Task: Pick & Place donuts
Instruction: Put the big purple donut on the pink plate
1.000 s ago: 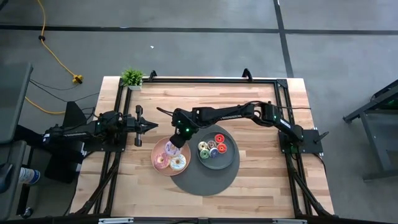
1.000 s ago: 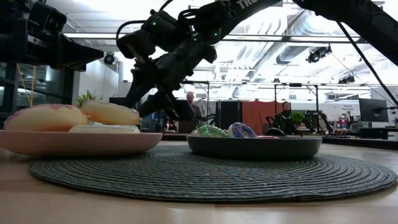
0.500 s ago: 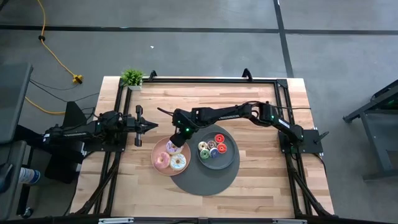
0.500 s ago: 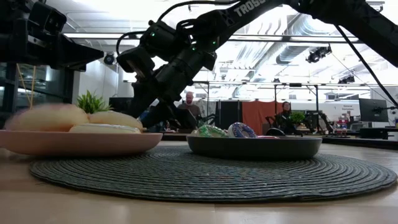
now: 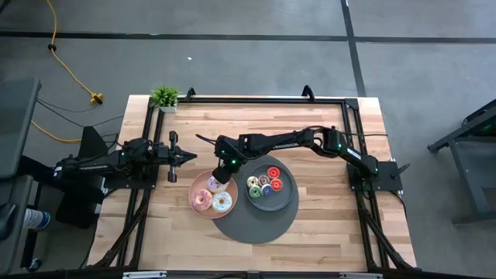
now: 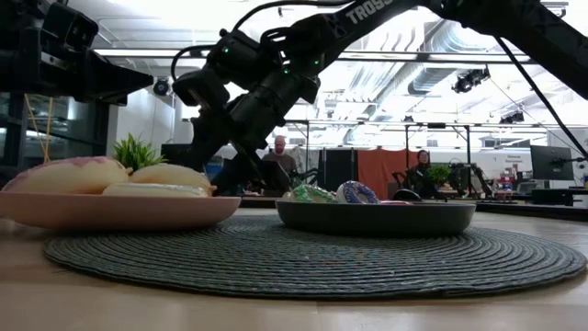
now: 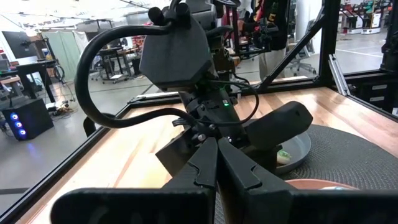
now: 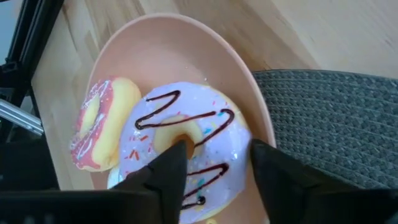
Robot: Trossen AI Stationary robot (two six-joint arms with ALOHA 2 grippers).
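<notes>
On pink plate [image 5: 195,188], 3 donuts [image 5: 211,194]

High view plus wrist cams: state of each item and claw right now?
Right claw: open, fingers astride one side of the white-iced ring donut, one tip in its hole.
White-iced ring donut with chocolate zigzag: tilted on the plate.
Pink-iced ring donut: tilted, leaning on the white one.
Round pink plate: holds three large donuts.
Round grey plate: holds tiny donuts.
Left claw: shut, empty, parked at the table's left.
</notes>
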